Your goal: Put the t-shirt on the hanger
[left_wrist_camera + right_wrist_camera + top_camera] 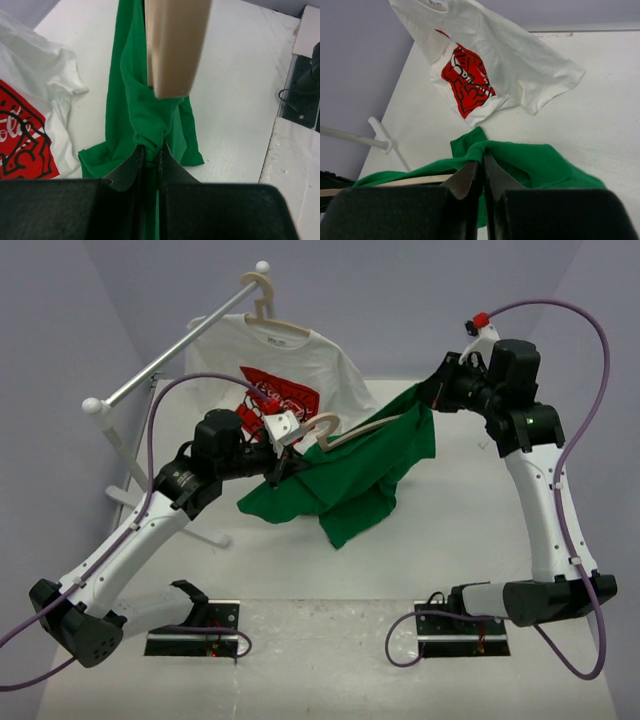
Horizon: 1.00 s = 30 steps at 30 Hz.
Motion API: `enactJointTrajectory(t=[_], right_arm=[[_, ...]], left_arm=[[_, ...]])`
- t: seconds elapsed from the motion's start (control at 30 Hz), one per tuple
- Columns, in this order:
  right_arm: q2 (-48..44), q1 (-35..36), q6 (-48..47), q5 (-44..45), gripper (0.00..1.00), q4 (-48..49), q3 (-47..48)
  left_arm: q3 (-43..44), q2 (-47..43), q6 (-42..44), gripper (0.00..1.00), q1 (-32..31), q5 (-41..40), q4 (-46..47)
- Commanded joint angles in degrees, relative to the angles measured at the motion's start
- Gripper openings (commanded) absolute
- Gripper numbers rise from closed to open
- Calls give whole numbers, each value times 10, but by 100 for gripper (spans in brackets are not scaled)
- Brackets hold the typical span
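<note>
Left gripper is pinched tight on a fold of the green t-shirt, fingers together with cloth bunched between the tips. Right gripper is likewise clamped on a ridge of the same shirt, only green fabric in the bite. Both arms hold it up over the table, just in front of and right of the white t-shirt with the red print. Beige hanger sits in the green cloth, tilted. Its hook pokes out at the end nearest the white t-shirt, right by the left gripper, and the far shoulder is buried under fabric towards the right gripper. Left wrist view: a bare beige end of the hanger sticks out of the cloth just past the fingertips. Shirt is bunched, not spread, and its loose lower part sags in front of the white t-shirt and hangs clear of the table. White t-shirt hangs on a second hanger from a white rail
</note>
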Motion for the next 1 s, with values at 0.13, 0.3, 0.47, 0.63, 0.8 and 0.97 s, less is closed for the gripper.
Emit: enactJointTrajectory(t=[0.13, 0.3, 0.47, 0.63, 0.8, 0.97], right_arm=[[62, 122, -82, -22, 1, -91, 103], [71, 196, -81, 57, 0, -105, 111], [4, 198, -18, 219, 0, -35, 35], [-12, 197, -9, 369, 0, -8, 36], [22, 177, -23, 446, 0, -7, 64], [31, 178, -26, 402, 0, 5, 44]], left_arm=[[33, 19, -3, 0, 0, 104, 67], [1, 11, -43, 0, 0, -7, 111], [30, 49, -63, 0, 0, -77, 34], [21, 66, -83, 0, 0, -80, -1], [-8, 55, -92, 0, 1, -73, -5], [-14, 49, -98, 0, 0, -74, 6]])
